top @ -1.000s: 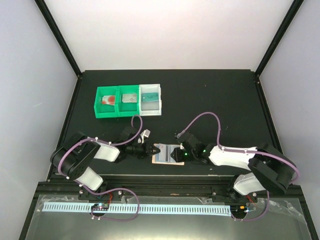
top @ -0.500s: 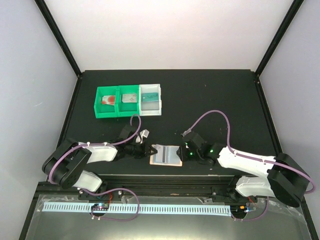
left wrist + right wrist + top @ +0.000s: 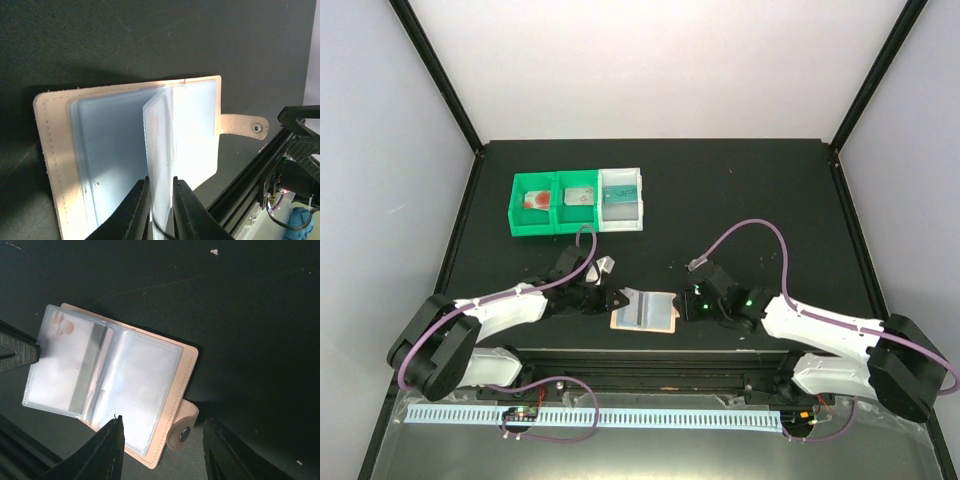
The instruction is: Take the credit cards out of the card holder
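The card holder (image 3: 645, 312), a tan bifold wallet with clear blue-grey pockets, lies open on the black table between both arms. My left gripper (image 3: 611, 300) is slightly open around one upright pocket page (image 3: 159, 130) at the wallet's left edge. In the right wrist view the wallet (image 3: 182, 377) shows a pale card with a dark stripe and a pink mark (image 3: 65, 365) inside a left pocket. My right gripper (image 3: 162, 424) is open and empty, just above the snap tab (image 3: 182, 427). Credit cards lie in the bins: red-pink (image 3: 535, 200), grey (image 3: 580, 196), teal (image 3: 620, 196).
Two green bins (image 3: 542, 222) and a white bin (image 3: 638, 205) stand joined at the back left. The table's near edge rail (image 3: 650, 355) runs close to the wallet, also seen in the left wrist view (image 3: 250, 185). Frame posts stand at the back corners.
The right gripper has drawn back to the right, off the wallet. The left gripper has moved slightly left and up, and the wallet has slid slightly left and nearer, with a pocket page now raised.
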